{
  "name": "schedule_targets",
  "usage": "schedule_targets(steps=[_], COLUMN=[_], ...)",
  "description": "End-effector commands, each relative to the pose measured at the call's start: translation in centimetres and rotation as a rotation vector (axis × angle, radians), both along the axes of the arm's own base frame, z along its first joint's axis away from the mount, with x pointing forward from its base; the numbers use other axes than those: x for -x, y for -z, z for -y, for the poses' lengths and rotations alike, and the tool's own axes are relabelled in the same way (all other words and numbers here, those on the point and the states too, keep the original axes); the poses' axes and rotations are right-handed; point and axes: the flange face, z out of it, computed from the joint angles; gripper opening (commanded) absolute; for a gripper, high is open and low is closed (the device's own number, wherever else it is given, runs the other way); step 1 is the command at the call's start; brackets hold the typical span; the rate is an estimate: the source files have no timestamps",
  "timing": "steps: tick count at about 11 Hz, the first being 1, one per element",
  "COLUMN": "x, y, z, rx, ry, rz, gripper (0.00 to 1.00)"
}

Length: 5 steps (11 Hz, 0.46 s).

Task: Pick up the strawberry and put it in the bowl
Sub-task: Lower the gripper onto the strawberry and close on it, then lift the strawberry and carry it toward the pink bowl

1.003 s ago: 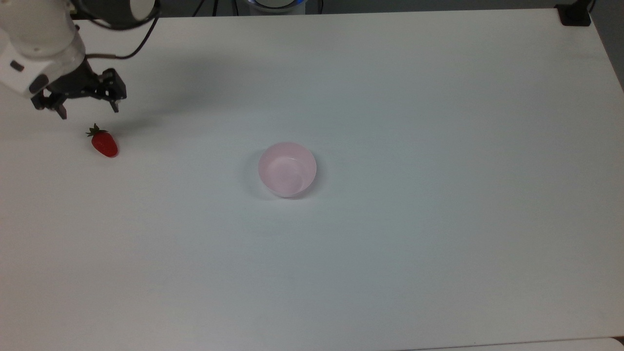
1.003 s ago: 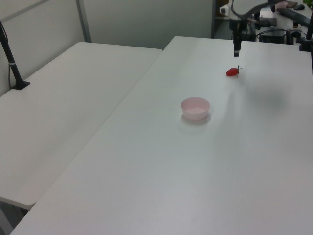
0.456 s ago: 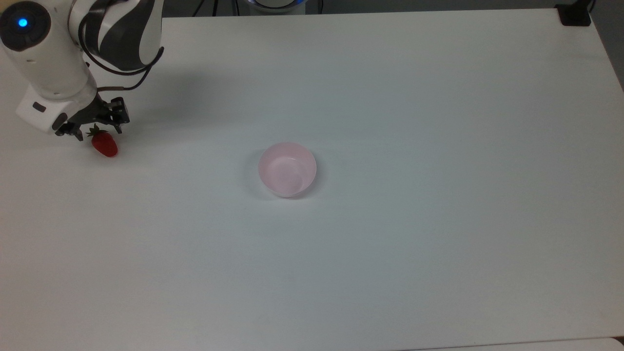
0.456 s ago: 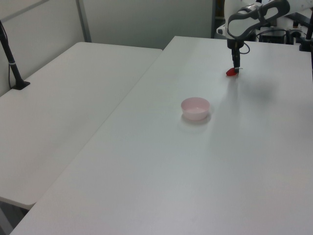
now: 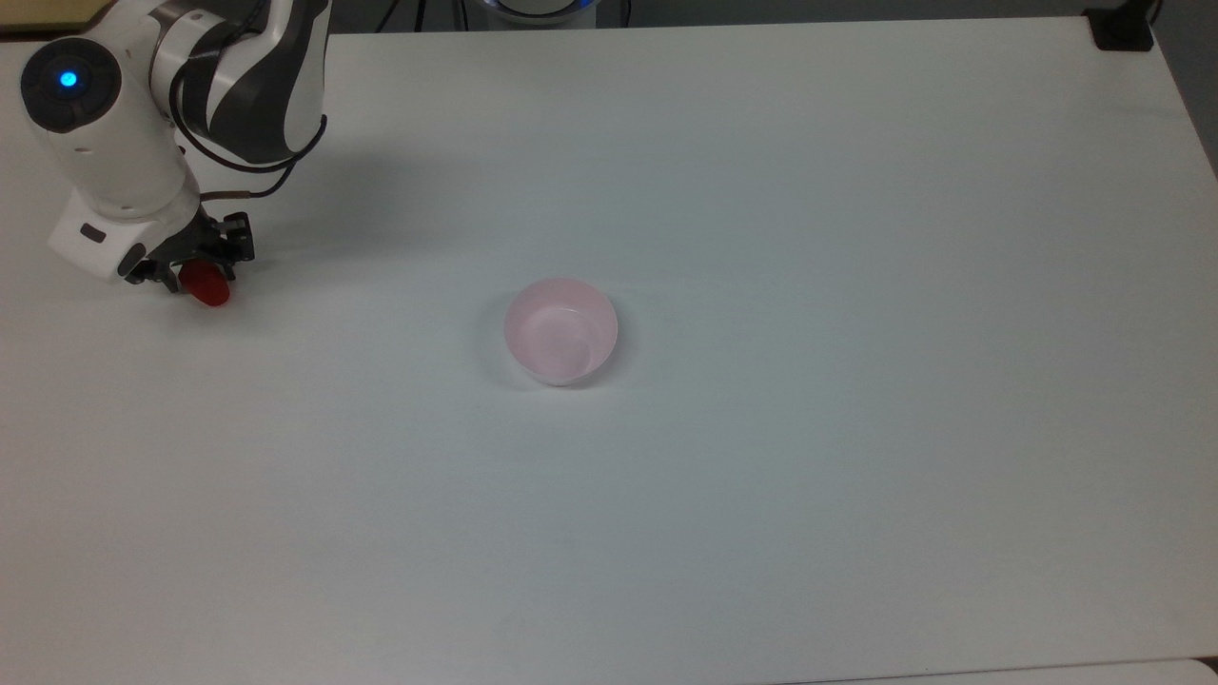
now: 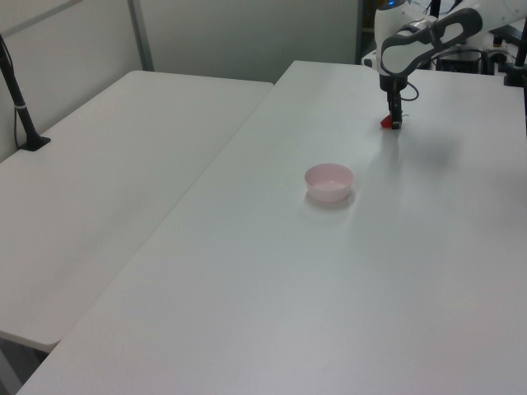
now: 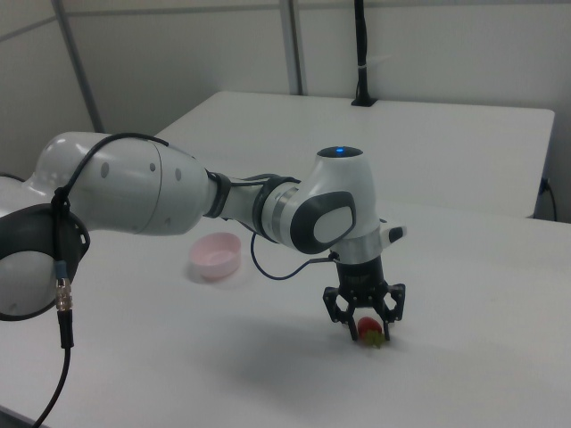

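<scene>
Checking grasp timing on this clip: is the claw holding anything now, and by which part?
Nothing yet. The claw is open, its jaws straddling the strawberry, which lies on the table.

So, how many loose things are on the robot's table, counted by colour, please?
Red: 1, the strawberry, between the open jaws of the gripper
Pale pink: 1, the bowl
Total: 2

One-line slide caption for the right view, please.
Gripper lowered around the strawberry on the white table; pink bowl waits behind the arm.
</scene>
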Motion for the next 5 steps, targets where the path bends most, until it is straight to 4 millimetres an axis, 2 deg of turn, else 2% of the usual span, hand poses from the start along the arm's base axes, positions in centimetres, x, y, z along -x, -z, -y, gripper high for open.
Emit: schedule_targets(steps=[1, 3, 5], x=[-0.3, -0.8, -1.6], y=[-0.3, -1.5, -3.4], z=[-0.3, -1.6, -4.4], rx=[0.008, 0.011, 0.006], ry=[-0.001, 0.062, 0.08], rz=[0.015, 0.042, 0.045], gripper=[0.42, 0.42, 0.43])
